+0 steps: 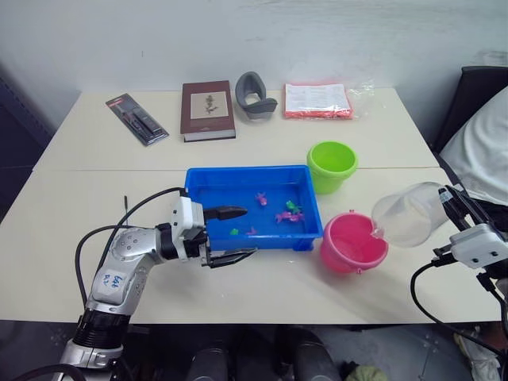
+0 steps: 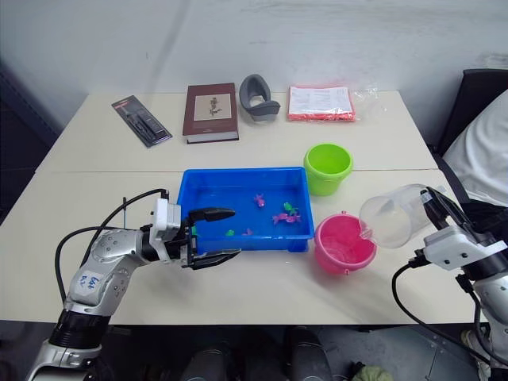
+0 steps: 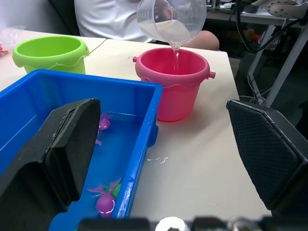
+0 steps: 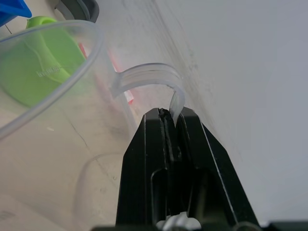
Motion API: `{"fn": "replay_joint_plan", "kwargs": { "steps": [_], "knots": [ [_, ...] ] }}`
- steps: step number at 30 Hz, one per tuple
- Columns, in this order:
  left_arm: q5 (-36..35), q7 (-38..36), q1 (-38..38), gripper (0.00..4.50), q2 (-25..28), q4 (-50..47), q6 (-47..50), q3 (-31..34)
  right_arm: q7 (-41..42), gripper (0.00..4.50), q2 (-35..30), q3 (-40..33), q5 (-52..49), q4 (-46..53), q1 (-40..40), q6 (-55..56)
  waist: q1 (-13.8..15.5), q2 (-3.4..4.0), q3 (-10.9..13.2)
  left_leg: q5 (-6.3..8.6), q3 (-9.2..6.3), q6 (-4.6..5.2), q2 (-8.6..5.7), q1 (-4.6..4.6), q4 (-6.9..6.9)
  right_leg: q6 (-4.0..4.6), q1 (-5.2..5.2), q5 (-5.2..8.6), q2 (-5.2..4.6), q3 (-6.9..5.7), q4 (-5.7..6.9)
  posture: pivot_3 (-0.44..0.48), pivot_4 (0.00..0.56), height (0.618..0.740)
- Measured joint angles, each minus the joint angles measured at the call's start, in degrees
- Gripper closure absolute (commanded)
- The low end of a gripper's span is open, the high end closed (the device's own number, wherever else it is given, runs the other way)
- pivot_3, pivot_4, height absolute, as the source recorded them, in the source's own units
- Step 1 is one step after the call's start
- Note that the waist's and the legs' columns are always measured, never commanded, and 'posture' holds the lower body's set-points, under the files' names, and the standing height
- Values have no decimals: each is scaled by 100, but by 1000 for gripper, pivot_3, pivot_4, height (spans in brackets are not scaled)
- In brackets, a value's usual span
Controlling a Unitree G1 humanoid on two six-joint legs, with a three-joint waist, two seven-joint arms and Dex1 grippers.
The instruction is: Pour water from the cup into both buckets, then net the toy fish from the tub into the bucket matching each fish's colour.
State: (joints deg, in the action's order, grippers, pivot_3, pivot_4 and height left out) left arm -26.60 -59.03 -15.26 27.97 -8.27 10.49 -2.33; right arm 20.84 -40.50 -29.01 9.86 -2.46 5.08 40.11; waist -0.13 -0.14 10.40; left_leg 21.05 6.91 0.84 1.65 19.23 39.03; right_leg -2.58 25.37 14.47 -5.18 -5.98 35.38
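Note:
My right gripper (image 4: pixel 172 113) is shut on the handle of the clear cup (image 1: pixel 409 214). The cup is tipped sideways with its spout over the pink bucket (image 1: pixel 353 242), and a thin stream of water (image 3: pixel 176 57) falls into that bucket. Behind the pink one stands the lime green bucket (image 1: pixel 332 165), next to the blue tub's far right corner. Shallow water and several tiny pink and green toy fish (image 1: pixel 287 214) lie in the tub (image 1: pixel 226 190). My left gripper (image 1: pixel 248 232) is open at the tub's front left corner, one finger over the rim and one outside it, holding nothing.
Along the table's far edge lie a black packaged item (image 1: pixel 136 119), a brown book (image 1: pixel 207 109), a grey curved object (image 1: pixel 254 95) and a red-edged plastic packet (image 1: pixel 317 101). A dark chair with white cloth (image 1: pixel 484 135) stands beyond the table's right end.

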Motion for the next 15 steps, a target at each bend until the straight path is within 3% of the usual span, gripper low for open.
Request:
{"fn": "replay_joint_plan", "kwargs": {
  "steps": [15],
  "knots": [
    [3,26,22,0,-2,0,-48,0,-137,4449,-196,170,50,-241,-144,-5,-4,0,0,-1,0,0,0,0,0,0,0,0,0,-1,0,0,150,740]
  ]
}}
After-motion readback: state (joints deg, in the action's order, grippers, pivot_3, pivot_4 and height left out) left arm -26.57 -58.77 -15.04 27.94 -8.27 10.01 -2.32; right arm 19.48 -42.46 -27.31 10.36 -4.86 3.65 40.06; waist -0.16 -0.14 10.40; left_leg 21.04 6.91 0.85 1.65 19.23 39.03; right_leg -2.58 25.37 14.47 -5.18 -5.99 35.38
